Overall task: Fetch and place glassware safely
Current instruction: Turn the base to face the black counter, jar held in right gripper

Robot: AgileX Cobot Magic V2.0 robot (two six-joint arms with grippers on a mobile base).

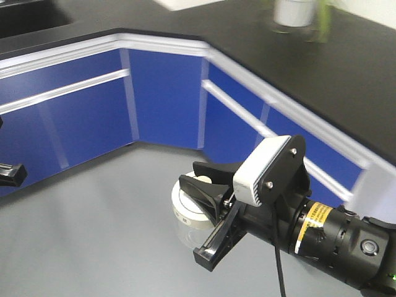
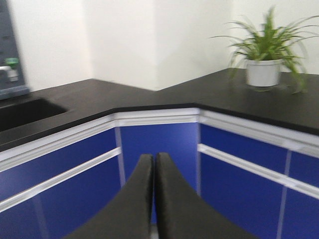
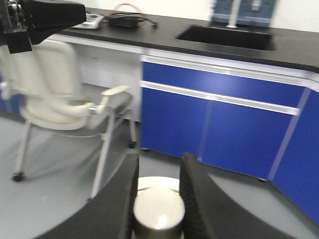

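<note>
**Jar in right grip, off the floor, tabletop not yet reached**

- Right end effector [image 1: 192, 221]: closed narrow on the glass jar [image 1: 185, 238], one finger on each side. The wrist view shows the cream lid [image 3: 157, 184] and its knob [image 3: 158, 213] squarely between my fingers [image 3: 122, 204].
- Jar position: on no surface. It hangs over the grey floor [image 1: 93, 235], in front of the blue cabinets [image 1: 164, 93]. Lid is up and the long axis reads roughly upright. I can't rule out a slight tilt.
- Left end effector [image 2: 153, 179]: fingers pressed together with nothing between them, facing the cabinet corner.
- Key relation: the jar lies inside my right grip, so the right arm does the placing. The black tabletop [image 1: 309, 74] lies lower than my right grip and beyond it, past the cabinet fronts.
- Judgement: fetch looks done, placing is not. The next move needs to keep height over the tabletop edge, then reach forward with the axis kept upright and the base set flat before I open.
- Risk: smooth glass could slip. I can't tell how much of the jar wall sits under the pads. Set down well apart from the potted plant [image 2: 263, 69].
</note>
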